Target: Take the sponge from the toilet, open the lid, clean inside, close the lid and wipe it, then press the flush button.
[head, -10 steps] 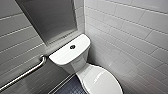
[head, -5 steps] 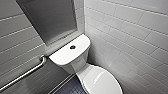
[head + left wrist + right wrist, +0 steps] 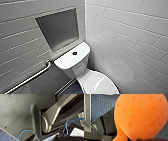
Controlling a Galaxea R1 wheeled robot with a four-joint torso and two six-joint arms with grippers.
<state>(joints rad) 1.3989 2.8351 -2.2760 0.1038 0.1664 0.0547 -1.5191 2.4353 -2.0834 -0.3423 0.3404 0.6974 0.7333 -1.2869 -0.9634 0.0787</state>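
Here the right pincer [image 3: 144, 137] holds the sponge [image 3: 140, 115], whose orange, pitted, rounded bulk sits right up against the right wrist camera. Behind the sponge lies a floor [image 3: 100, 105] of small blue-grey tiles, well apart from it, along with a dark angled part of the robot [image 3: 105, 126]. Whether the left pincer is wide or narrow I cannot tell; the left wrist view shows the robot's dark casing [image 3: 18, 115], a jointed grey bar [image 3: 56, 112] and a thin blue cable [image 3: 25, 132].

In the head view, the toilet [image 3: 75, 71] stands in the corner where two white tiled walls [image 3: 130, 37] meet. The lid [image 3: 100, 83] lies down over the bowl. The flush button [image 3: 74, 53] sits in the middle of the flat tank top. Above the tank is a grey recessed niche [image 3: 58, 30], and a metal grab rail [image 3: 30, 78] runs along the wall beside the tank.
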